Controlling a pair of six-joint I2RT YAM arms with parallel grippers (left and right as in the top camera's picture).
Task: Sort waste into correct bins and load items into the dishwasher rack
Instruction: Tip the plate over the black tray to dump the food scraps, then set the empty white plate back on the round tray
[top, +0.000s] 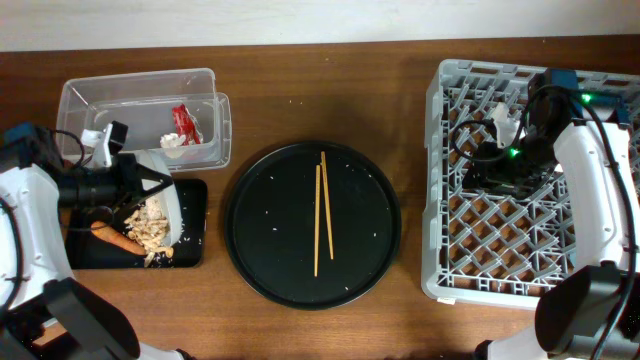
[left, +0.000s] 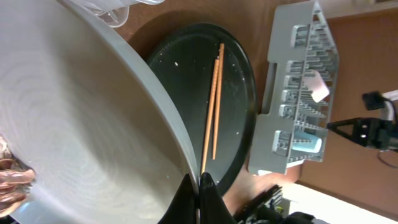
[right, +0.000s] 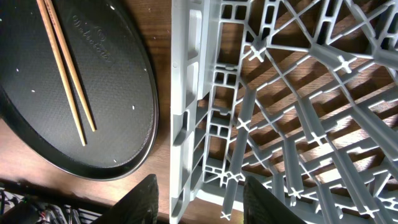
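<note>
Overhead cam: round black tray (top: 270, 225) sits mid tabletop (top: 300, 70); everything else is placed off it. Two chopsticks (top: 320, 215) lie on it side by side, near parallel, w/ small pale specks scattered around them.

On the round tray's left-arm side, just beside its rim, is the shallow black tray (top: 193, 200). Behind that one, toward the far edge of the tabletop, is the clear tub (top: 215, 105) w/ the red-and-white wrapper (top: 184, 123) inside.

Plate (top: 170, 200) is over the shallow tray, tipped steeply on edge. Food scraps (top: 150, 232) are heaped at its lower rim & in the shallow tray. Carrot (top: 115, 240) lies in the same tray, at the end away from the round tray.

Left wrist cam: left fingers (left: 186, 198) are pinched tight on the plate rim, and the plate face fills most of that view.

On the round tray's right-arm side, close but w/ a strip of bare wood between, is the rack (top: 440, 210). Small pale pink item sits around the rack's middle, partly hidden by the right arm.

Right wrist cam: right fingers (right: 146, 199) are part open w/ nothing between them, hanging over the rack lattice near the wall that faces the round tray.
</note>
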